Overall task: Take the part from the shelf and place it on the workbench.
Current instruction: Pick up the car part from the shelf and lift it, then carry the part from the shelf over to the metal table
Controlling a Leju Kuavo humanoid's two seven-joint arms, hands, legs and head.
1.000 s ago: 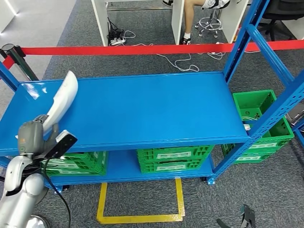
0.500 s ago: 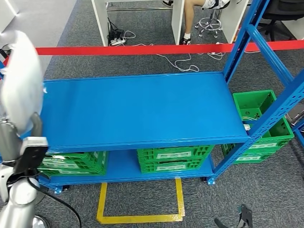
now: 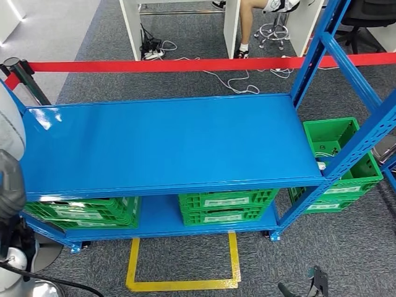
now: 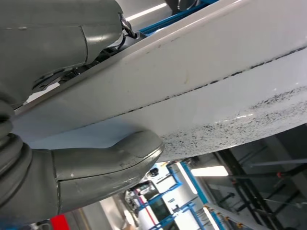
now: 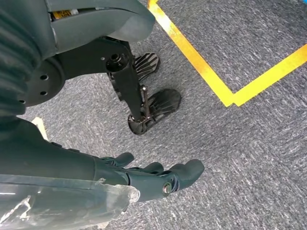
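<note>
Blue steel shelf (image 3: 177, 142): top deck is showing bare blue surface. Green crates (image 3: 226, 207) are sitting on the lower deck, along its front edge. Another green crate (image 3: 343, 164) is resting on the grey carpet (image 3: 354, 247) beside the shelf's right end.

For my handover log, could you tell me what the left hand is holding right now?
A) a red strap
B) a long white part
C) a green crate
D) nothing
B: in the left wrist view the left hand grips a long white part, with the thumb wrapped under it and the fingers over it.
</note>
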